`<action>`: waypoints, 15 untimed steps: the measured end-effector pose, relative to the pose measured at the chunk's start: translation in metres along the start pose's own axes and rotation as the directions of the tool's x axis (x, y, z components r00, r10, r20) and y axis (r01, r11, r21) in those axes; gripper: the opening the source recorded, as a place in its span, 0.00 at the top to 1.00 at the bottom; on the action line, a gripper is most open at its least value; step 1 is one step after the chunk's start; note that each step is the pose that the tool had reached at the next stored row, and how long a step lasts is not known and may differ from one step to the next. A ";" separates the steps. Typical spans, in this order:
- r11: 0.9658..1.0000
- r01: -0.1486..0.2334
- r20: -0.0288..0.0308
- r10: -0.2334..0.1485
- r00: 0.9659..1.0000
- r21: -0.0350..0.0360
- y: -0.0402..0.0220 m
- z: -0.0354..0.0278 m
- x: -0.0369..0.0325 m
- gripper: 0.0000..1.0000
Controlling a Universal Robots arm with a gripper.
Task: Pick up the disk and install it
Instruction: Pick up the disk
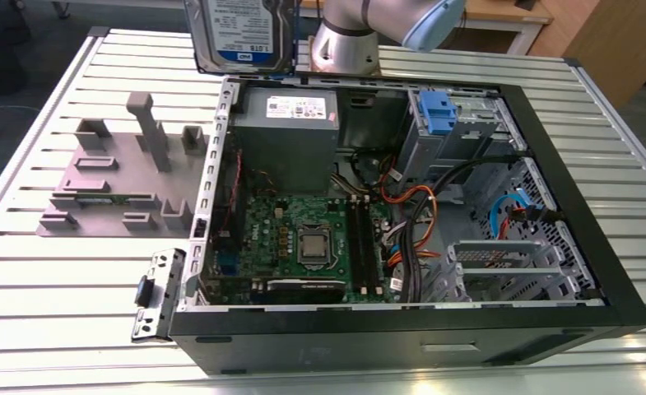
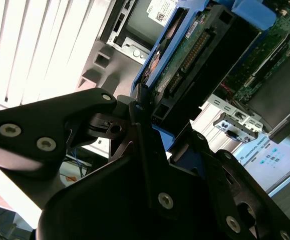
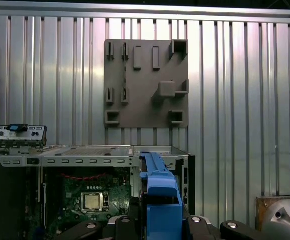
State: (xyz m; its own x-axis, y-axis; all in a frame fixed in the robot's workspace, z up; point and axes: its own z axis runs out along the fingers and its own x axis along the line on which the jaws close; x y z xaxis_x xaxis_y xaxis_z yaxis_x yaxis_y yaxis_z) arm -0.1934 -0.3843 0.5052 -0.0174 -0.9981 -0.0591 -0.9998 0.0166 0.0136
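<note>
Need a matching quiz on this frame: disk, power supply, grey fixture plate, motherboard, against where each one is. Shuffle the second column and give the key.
1. disk
2. power supply
3. grey fixture plate
4. motherboard

A. on the slatted table, outside the case, on the exterior view's left
B. lying flat inside the case, green
C. clamped in the gripper, up in the air
D. grey box in a corner inside the case, with a white sticker on it

Pairs: 1-C, 2-D, 3-A, 4-B
</note>
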 end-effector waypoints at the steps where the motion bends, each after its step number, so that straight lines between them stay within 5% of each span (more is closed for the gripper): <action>1: 1.000 0.000 0.000 0.000 1.000 0.000 -0.0002 0.0000 0.0000 0.64; 15: 1.000 0.000 0.000 0.000 1.000 0.000 -0.0031 0.0000 -0.0001 0.64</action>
State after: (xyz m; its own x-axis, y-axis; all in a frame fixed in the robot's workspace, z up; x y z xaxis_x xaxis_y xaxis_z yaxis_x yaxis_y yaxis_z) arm -0.1903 -0.3843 0.5051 -0.0173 -0.9981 -0.0591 -0.9998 0.0165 0.0136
